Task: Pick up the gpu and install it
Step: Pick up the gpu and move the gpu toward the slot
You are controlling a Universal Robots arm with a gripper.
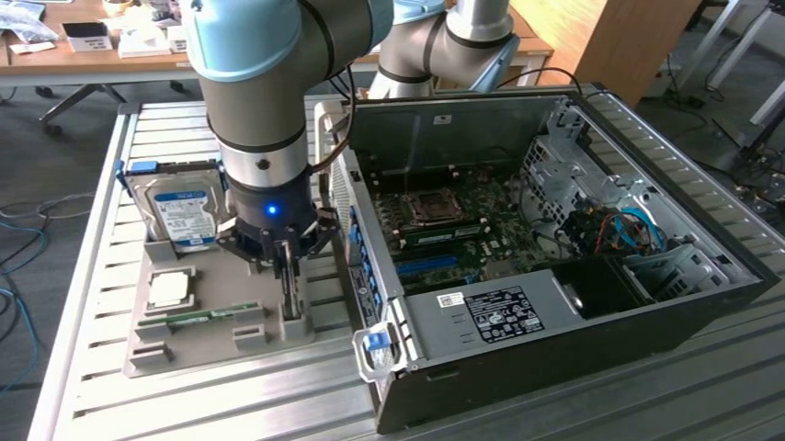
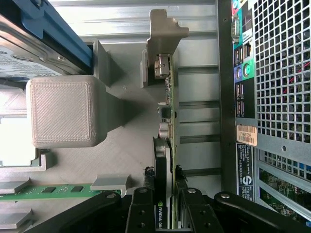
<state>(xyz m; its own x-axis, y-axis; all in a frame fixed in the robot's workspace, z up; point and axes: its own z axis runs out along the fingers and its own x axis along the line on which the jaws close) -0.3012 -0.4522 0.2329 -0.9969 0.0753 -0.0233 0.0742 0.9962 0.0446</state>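
Office lab around the rig: desks and a wooden cabinet at 12 o'clock, loose cables on the floor at 9. Work surface was a slatted metal table [image 1: 160, 404], with the open case [image 1: 687, 276] at 3 o'clock in the exterior view and the grey holder [image 1: 197, 349] at 9 o'clock of it.

The gpu [image 2: 163, 155] stood on edge in the holder's slot nearest the case, with its bracket [image 2: 163, 43] at the far end from the wrist camera. A drive [image 1: 182, 209] sat at the holder's 12 o'clock.

The gripper [image 1: 285, 276] was down over the card. In the wrist view its jaws stood astride the upper edge, narrow, with both closed against the card. I read it as already clamped.

I judged the card light and stiff but fragile, with bare components along the board. The best hold seemed to be across the cooler and board at the upper edge, clear of the bracket. Its thin edge could twist in a loose grip.
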